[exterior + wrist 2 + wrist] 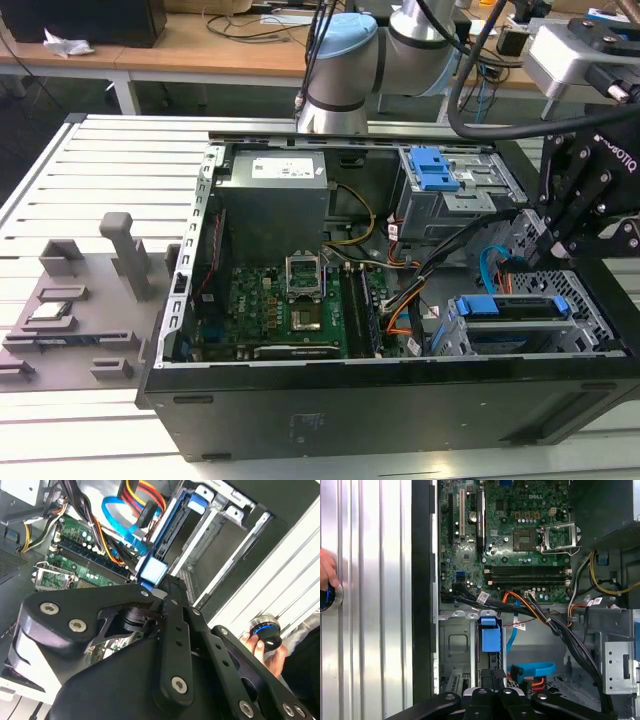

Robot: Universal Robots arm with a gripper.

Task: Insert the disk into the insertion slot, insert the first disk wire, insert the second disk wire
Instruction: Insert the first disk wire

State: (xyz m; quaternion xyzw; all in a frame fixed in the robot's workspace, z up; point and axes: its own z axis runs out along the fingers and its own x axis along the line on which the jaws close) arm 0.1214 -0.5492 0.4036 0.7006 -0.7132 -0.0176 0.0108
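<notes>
Disk [515, 307] within perforated sheet-metal slot [592, 296]

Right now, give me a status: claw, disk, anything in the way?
Claw at the disk. It sits in the insertion slot. Second disk wire looped alongside. Black cable bundle close by.

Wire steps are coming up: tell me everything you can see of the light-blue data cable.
The light-blue data cable is thin and flat and looks plastic-sheathed. It lies slack in a curved loop beside the perforated drive cage, next to the orange, red and yellow wire bundle. In the first wrist view the loop ends in a small dark connector; whether that is plugged in cannot be told. Another stretch runs toward the motherboard.
</notes>
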